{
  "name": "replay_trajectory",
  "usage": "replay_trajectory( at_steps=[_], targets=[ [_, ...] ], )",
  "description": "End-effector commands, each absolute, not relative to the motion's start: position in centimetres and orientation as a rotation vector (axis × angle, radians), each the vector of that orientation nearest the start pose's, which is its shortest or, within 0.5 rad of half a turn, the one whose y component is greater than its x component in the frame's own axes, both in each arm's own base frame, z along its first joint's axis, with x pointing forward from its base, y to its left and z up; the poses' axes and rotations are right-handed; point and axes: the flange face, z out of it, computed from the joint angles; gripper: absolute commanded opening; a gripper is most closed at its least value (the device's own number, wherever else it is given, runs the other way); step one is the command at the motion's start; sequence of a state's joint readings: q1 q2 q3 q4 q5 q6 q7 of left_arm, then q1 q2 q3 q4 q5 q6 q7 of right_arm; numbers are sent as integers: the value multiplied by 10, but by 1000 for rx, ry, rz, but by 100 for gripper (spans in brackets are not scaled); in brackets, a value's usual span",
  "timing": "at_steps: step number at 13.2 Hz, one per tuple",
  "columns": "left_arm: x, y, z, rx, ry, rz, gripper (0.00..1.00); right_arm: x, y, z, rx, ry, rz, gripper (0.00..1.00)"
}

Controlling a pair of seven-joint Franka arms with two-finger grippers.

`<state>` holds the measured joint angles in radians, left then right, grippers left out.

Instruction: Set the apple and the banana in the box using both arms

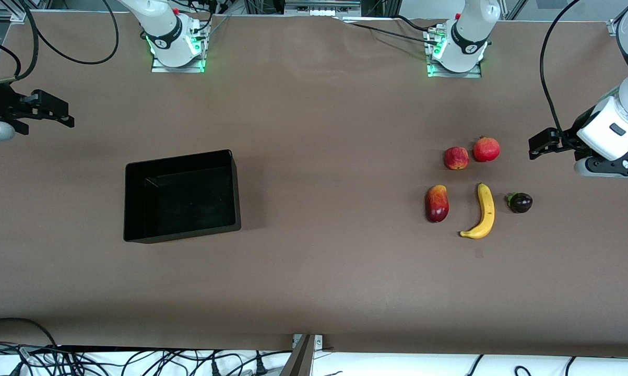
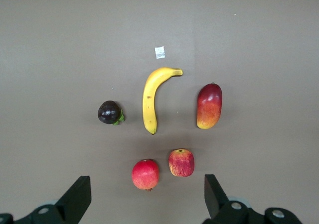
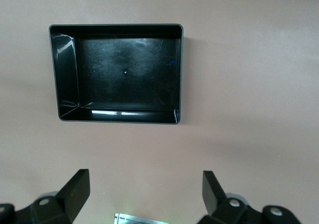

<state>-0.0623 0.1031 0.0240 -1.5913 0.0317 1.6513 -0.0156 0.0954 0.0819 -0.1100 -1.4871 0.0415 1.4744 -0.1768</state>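
Right gripper (image 1: 58, 112) hangs high over the table (image 1: 314, 271) edge at the right arm's end, fingers spread wide, holding nothing; in the right wrist view both fingertips (image 3: 75, 191) stand well apart with bare table between them, right gripper (image 3: 144, 194) looking down on the box (image 3: 67, 69). Box (image 1: 131, 230) sits toward the right arm's end of the table, upright, open top, nothing inside. All fruit sits well apart from the box, toward the left arm's end, placed here against the banana. Banana (image 1: 482, 211) lies flat, curved, stem end nearer the front camera. Mango (image 1: 436, 203) lies beside the banana on its box side, not touching. Apple (image 1: 456, 157) is farther from the front camera than the banana, near its dark tip, apart from it. Pomegranate (image 1: 486, 149) sits just beside the apple, also farther from the camera than the banana. Dark purple fruit (image 1: 520, 202) with a green bit sits beside the banana toward the left arm's end, not touching. Small pale tape scrap (image 1: 478, 253) on the table just nearer the camera than the banana. Left gripper (image 1: 546, 142) hangs over the table past the purple fruit at the left arm's end, fingers wide apart, holding nothing; left wrist view shows left gripper (image 2: 147, 199) above apple (image 2: 181, 162), pomegranate (image 2: 145, 174), banana (image 2: 152, 97), mango (image 2: 209, 106), purple fruit (image 2: 109, 112).
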Motion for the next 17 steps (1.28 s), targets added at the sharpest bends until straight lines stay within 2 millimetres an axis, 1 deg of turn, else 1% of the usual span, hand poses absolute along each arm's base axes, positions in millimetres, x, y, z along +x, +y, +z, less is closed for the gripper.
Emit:
replay_trajectory(
  at_steps=[1, 3, 5, 6, 7, 8, 9, 11, 12, 14, 16, 17],
  targets=[
    [592, -23, 569, -3097, 69, 65, 100, 568, 6, 612, -3096, -255, 132, 100],
    [592, -24, 569, -3097, 72, 65, 100, 569, 4, 611, -3094, -259, 126, 100],
    [592, -24, 569, -3097, 72, 65, 100, 573, 4, 603, -3095, -252, 145, 100],
    [592, -24, 569, -3097, 69, 65, 100, 580, 3, 597, -3107, -249, 133, 100],
    [592, -24, 569, -3097, 72, 65, 100, 586, 3, 580, -3118, -252, 140, 100],
    [592, -25, 570, -3097, 72, 62, 100, 596, 1, 552, -3123, -244, 181, 100],
    [592, -24, 570, -3095, 72, 62, 100, 607, -3, 519, -3126, -232, 203, 100],
    [592, -25, 570, -3097, 74, 62, 100, 624, -8, 446, -3149, -229, 181, 100],
    [592, -24, 570, -3097, 72, 62, 100, 630, -14, 409, -3155, -215, 172, 100],
    [592, -24, 570, -3097, 72, 63, 100, 633, -23, 346, -3164, -195, 143, 100],
    [592, -24, 569, -3097, 72, 65, 100, 630, -42, 290, -3165, -139, 130, 100],
    [592, -24, 570, -3097, 72, 63, 100, 627, -49, 266, -3163, -113, 127, 100]
  ],
)
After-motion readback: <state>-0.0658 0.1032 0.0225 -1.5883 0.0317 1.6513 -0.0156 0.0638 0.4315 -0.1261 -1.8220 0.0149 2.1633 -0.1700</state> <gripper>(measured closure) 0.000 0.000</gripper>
